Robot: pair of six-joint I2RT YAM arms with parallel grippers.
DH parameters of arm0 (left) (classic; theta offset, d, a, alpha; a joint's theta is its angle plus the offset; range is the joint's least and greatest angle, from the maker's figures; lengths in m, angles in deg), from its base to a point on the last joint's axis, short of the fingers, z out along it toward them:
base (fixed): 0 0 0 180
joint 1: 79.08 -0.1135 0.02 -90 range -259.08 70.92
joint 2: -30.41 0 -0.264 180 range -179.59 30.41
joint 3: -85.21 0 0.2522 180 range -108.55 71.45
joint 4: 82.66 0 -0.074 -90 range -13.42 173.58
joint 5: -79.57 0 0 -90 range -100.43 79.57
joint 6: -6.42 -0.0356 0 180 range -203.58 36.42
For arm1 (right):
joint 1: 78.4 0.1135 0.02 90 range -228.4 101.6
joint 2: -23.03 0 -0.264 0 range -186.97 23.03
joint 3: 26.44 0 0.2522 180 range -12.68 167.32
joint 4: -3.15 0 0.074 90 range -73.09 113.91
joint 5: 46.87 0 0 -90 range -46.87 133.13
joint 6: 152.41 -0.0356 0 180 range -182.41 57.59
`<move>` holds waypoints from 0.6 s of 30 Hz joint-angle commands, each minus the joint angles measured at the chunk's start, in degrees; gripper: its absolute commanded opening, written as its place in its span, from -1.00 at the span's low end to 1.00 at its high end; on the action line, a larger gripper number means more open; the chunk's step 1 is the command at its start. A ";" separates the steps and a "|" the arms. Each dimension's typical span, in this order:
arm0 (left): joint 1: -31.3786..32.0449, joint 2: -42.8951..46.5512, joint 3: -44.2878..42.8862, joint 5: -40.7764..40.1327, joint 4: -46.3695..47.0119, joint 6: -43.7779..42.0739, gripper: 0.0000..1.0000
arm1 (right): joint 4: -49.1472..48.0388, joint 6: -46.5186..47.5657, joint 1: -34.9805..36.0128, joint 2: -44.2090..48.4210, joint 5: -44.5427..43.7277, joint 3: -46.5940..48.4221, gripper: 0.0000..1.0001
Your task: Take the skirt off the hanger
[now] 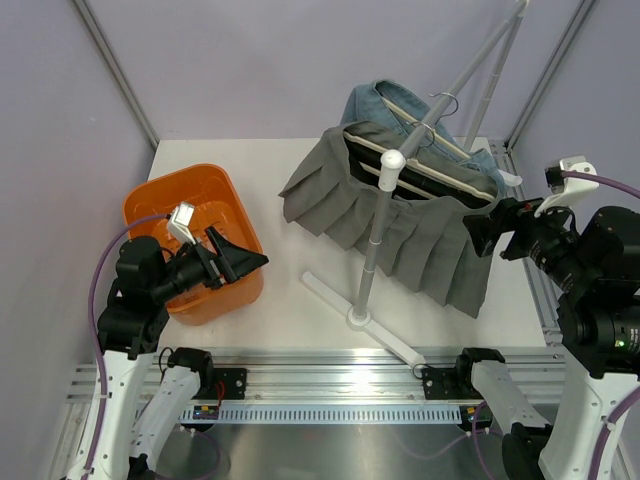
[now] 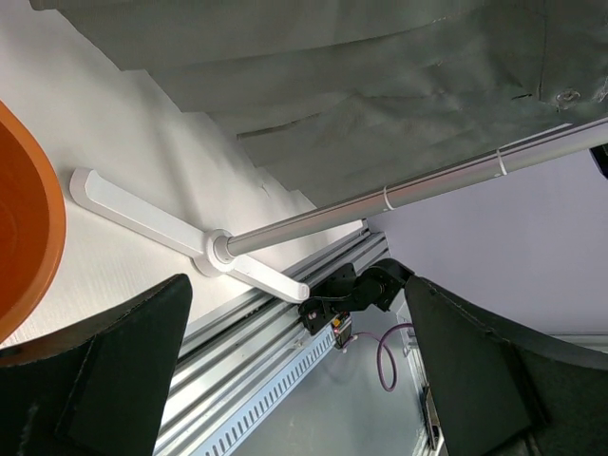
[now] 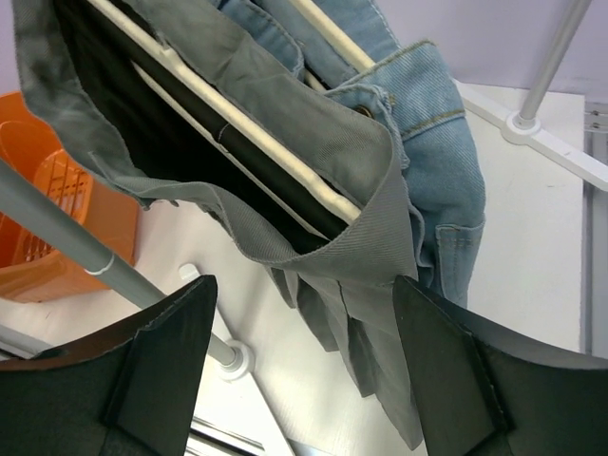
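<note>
I have the white table (image 1: 290, 255) in view from above, with a garment rack (image 1: 375, 240) standing on it right of the middle, its crossed feet on the tabletop and its poles leaning up and away to the far right. The grey pleated skirt (image 1: 420, 235) hangs from that rack on its hanger (image 3: 313, 185), whose pale bars run inside the waistband, and its hem drops close to the table. Just behind it on the far side hangs a blue denim garment (image 1: 375, 105). An orange basket (image 1: 218, 303) sits on the left of the table, well apart from the rack. My right gripper (image 1: 478, 236) is up at the right end of the skirt by the waistband, with its fingers spread wide and gripping nothing. On its wrist camera the corner of the waistband lies between the two fingers, and I cannot tell whether either one touches the cloth. My left gripper (image 1: 245, 260) hangs over the near right edge of the basket, its jaws fully apart and holding nothing
</note>
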 commanded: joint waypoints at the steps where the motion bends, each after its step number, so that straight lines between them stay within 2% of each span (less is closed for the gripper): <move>1: 0.21 -0.40 -0.08 2.02 2.39 -0.50 0.98 | -1.60 1.57 -0.05 0.29 -6.57 0.05 0.64; 5: 0.12 -0.49 0.62 1.93 2.39 -0.76 0.98 | -0.37 2.01 -0.05 0.63 -13.00 0.23 0.66; 9: 0.21 -0.49 1.32 2.02 2.83 -0.67 0.98 | -1.24 3.15 -0.05 1.51 -14.23 -1.17 0.68; 18: 0.21 -0.84 1.76 2.02 2.92 -1.11 0.98 | -7.56 7.37 -0.05 0.29 -8.98 -5.39 0.69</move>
